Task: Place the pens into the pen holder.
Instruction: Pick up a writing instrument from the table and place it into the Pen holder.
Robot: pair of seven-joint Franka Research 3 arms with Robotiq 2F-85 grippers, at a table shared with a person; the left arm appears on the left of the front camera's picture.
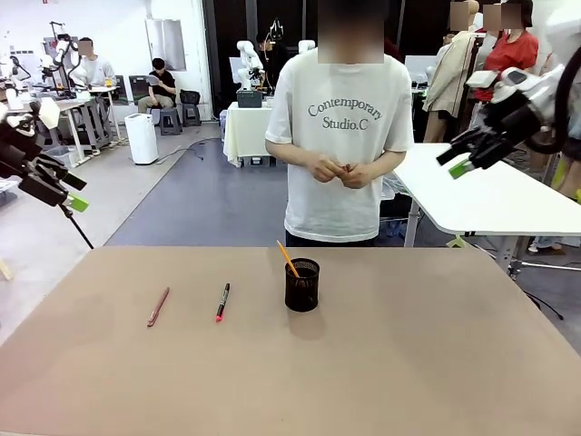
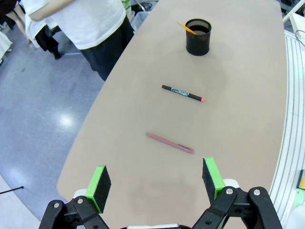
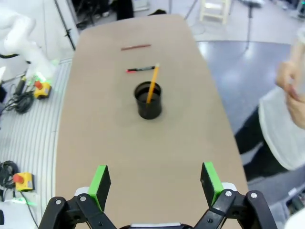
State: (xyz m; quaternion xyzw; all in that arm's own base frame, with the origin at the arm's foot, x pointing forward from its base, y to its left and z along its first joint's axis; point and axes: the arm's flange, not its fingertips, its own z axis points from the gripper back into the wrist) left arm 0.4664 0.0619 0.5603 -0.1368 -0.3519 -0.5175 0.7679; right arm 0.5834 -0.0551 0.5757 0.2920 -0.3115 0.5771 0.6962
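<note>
The black mesh pen holder stands upright near the middle of the table, with the yellow-orange pen leaning inside it. Left of it lie the black pen with the pink-red tip and, farther left, the reddish-brown pen, both flat on the table. My left gripper hangs open, high off the table's left side. My right gripper is open, high at the right.
A person in a white T-shirt stands at the far edge behind the holder, hands clasped together. The tan table is bare to the right and front. A white table stands behind on the right.
</note>
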